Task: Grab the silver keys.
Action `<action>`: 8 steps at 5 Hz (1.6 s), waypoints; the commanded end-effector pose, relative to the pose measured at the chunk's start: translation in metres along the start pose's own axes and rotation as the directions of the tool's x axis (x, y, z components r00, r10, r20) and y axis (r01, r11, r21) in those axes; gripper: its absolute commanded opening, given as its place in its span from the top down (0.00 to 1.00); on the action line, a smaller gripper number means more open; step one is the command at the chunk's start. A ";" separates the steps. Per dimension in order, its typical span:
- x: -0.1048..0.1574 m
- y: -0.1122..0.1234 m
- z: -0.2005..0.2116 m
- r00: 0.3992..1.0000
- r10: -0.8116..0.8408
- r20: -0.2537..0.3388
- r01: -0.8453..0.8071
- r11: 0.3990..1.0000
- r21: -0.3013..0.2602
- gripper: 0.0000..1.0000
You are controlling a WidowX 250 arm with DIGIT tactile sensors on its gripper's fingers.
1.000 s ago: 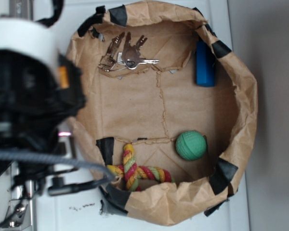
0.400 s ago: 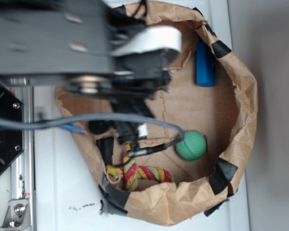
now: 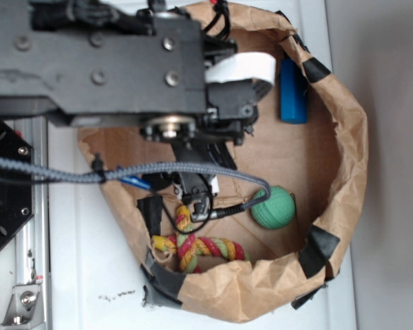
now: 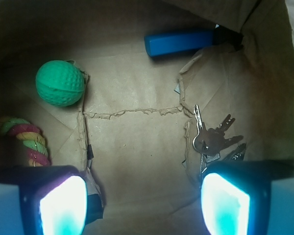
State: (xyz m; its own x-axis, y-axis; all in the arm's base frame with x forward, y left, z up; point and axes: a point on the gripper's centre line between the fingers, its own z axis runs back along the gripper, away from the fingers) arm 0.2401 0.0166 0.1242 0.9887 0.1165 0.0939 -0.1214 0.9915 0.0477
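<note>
Four things sit on the brown paper bag (image 4: 137, 156) floor in the wrist view: rope toy (image 4: 22, 142) far left, green ball (image 4: 60, 82) next, blue block (image 4: 181, 42) up top, and the silver keys (image 4: 213, 139) at right, fanned out just above the right finger (image 4: 225, 203). Gripper (image 4: 144, 205) is wide open, holding nothing.

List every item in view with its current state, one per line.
gripper: open, empty, above the bag floor
silver keys: fanned flat, ungrasped, beside one fingertip
green ball: resting on the floor
blue block: lying against the wall
rope toy: lying at the edge
paper bag: open, rim taped
</note>
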 end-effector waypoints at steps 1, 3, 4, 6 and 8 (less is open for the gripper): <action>0.010 0.006 0.014 0.998 0.020 0.058 -0.020 1.000 -0.003 0.00; 0.010 0.006 0.014 0.998 0.020 0.058 -0.020 1.000 -0.003 0.00; 0.008 0.017 0.002 1.000 0.002 0.003 -0.002 0.999 0.052 0.00; 0.001 0.027 -0.001 0.996 0.005 -0.087 0.011 0.985 0.174 0.00; -0.004 0.021 -0.019 0.998 -0.034 -0.056 0.044 0.980 0.195 0.00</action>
State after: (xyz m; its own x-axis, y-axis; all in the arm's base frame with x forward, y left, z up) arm 0.2321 0.0385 0.0974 0.9962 0.0866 0.0082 -0.0860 0.9657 0.2450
